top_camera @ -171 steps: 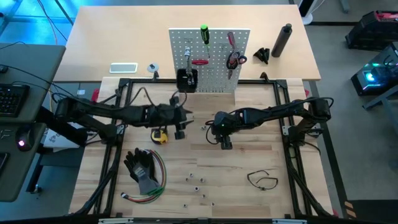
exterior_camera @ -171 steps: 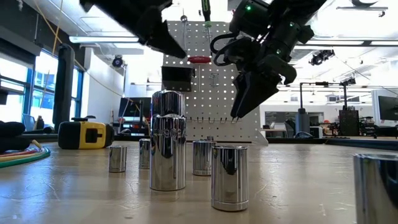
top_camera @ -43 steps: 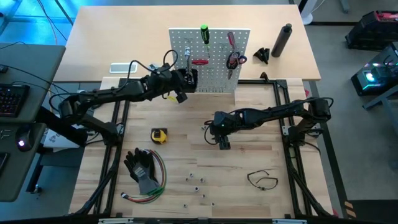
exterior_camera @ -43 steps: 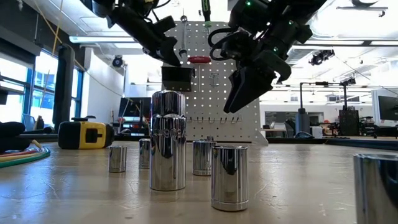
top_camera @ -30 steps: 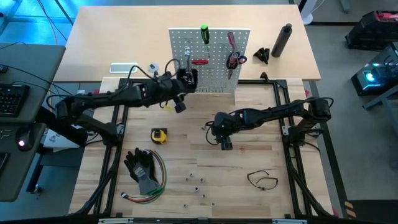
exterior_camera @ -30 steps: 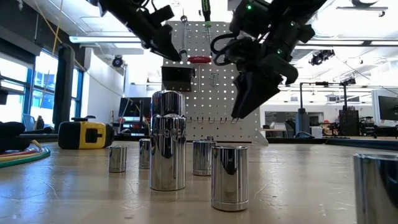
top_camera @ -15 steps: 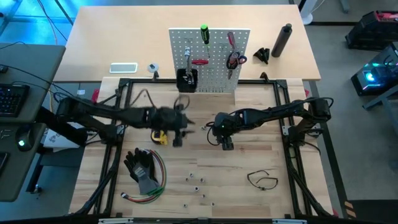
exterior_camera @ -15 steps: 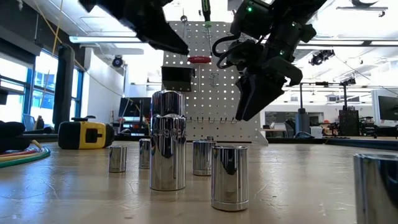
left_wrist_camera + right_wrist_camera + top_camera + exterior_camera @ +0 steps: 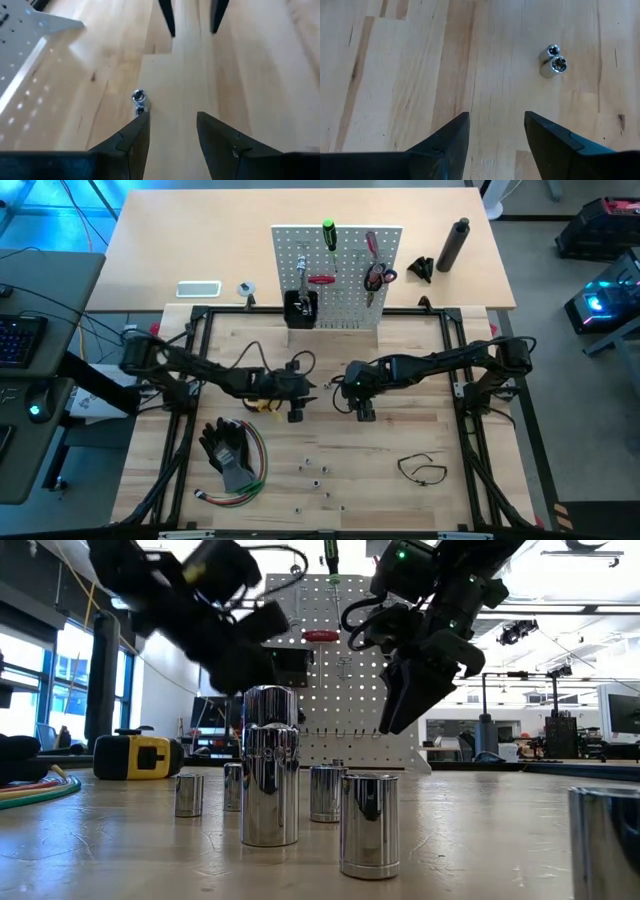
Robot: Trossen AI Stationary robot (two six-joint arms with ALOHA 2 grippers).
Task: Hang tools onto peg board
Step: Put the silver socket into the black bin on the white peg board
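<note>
Both grippers hovered low over the tabletop, holding nothing.

The left gripper (image 9: 296, 412), jaws apart and empty, was beside the yellow tape measure (image 9: 262, 402); the right gripper (image 9: 364, 411) also gaped. Tools hung on the peg board (image 9: 345, 300). No readable writing.

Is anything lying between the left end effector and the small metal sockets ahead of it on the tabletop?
Nothing visible. The left end effector is open and empty, with bare wood up to the sockets just ahead of one fingertip. The right end effector hovers open farther off, not in between.
</note>
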